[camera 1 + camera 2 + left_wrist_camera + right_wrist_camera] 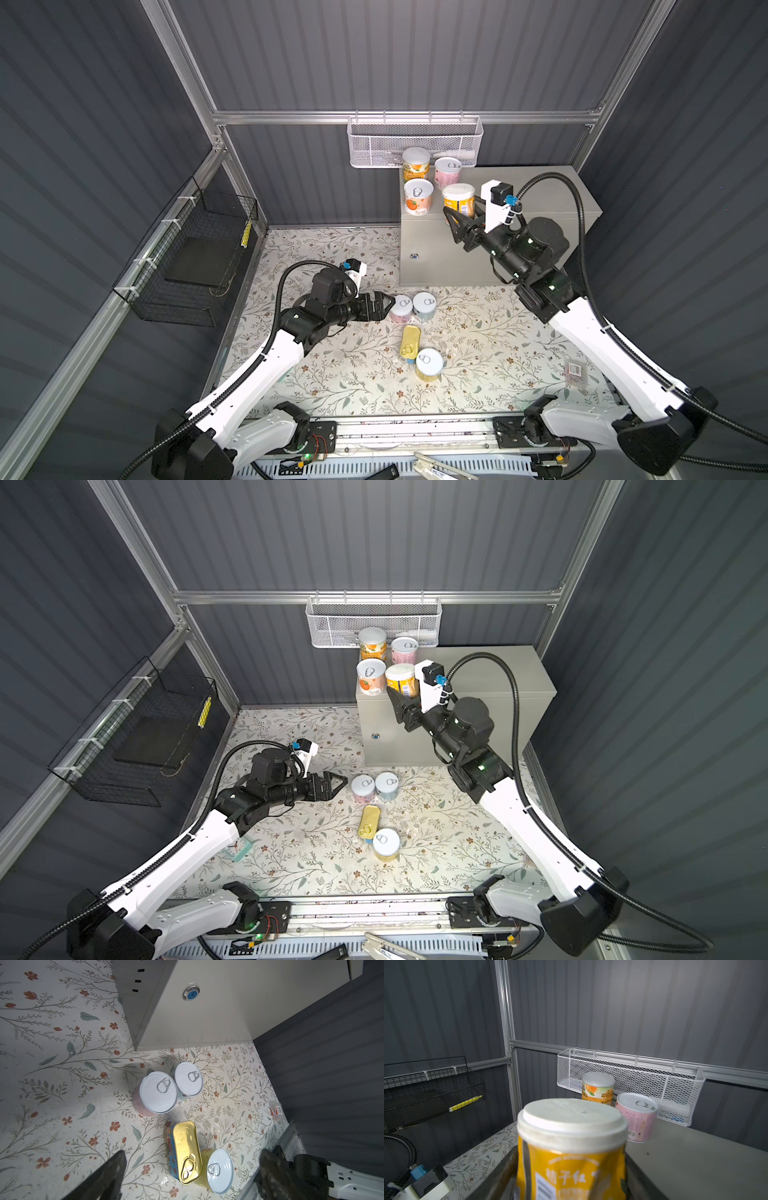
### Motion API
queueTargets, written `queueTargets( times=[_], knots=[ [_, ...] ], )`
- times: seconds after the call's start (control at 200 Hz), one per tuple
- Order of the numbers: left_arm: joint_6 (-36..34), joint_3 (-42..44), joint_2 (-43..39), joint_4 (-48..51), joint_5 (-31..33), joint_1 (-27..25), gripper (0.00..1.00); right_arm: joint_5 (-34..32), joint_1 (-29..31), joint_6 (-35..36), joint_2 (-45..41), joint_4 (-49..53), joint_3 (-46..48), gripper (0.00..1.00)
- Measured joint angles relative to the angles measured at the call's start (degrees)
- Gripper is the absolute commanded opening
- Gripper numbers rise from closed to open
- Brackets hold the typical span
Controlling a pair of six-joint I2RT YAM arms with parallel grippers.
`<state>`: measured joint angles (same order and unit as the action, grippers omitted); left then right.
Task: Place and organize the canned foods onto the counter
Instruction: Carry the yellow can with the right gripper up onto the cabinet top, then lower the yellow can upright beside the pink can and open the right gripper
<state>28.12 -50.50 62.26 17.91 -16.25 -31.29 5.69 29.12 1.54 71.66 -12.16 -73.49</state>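
Three canned foods stand on the counter (pixel 540 195) at its left end: an orange-label white-lid can (pixel 416 164), a pink can (pixel 447 171) and a peach-label pull-tab can (pixel 418 196). My right gripper (pixel 461 210) is shut on a yellow white-lid can (pixel 571 1147) beside them, at the counter's front edge. On the floral floor stand a pink can (pixel 158 1093) touching a pale-blue can (pixel 188 1079), with a flat gold-topped tin (pixel 186 1151) and a yellow can (pixel 219 1169) nearer me. My left gripper (pixel 386 305) is open and empty, low, just left of the pink floor can (pixel 401 307).
A white mesh basket (pixel 415 141) hangs on the back wall just above the counter's cans. A black wire basket (pixel 195 257) hangs on the left wall. The counter's front has a round lock (pixel 414 256). A small packet (pixel 575 372) lies at the floor's right edge.
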Motion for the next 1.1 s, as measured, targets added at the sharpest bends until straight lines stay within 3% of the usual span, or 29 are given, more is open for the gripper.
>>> queueTargets(
  times=[0.325,0.735,0.87,0.945,0.995,1.101],
  knots=[
    [-0.50,0.02,1.14,-0.37,0.57,0.00,1.00,-0.61,-3.48,-1.18,10.95,-6.82,-0.57,0.59],
    [-2.23,0.02,4.87,-0.85,1.95,0.00,1.00,-2.45,-6.32,-1.75,18.14,-12.09,-4.17,0.62],
    [-2.40,0.02,6.47,-1.33,1.88,0.00,1.00,-2.27,-6.49,-2.16,20.83,-12.41,-6.78,0.70],
    [-2.40,0.02,7.26,-1.46,1.70,0.00,1.00,-2.01,-6.49,-2.73,21.99,-12.33,-8.02,0.90],
    [-2.40,0.02,7.67,-1.57,1.66,0.00,1.00,-2.25,-6.47,-2.95,22.21,-12.50,-8.31,0.98],
    [-2.40,0.02,7.85,-1.73,1.42,0.00,1.00,-2.97,-6.64,-3.10,21.38,-13.20,-7.87,0.99]
  ],
)
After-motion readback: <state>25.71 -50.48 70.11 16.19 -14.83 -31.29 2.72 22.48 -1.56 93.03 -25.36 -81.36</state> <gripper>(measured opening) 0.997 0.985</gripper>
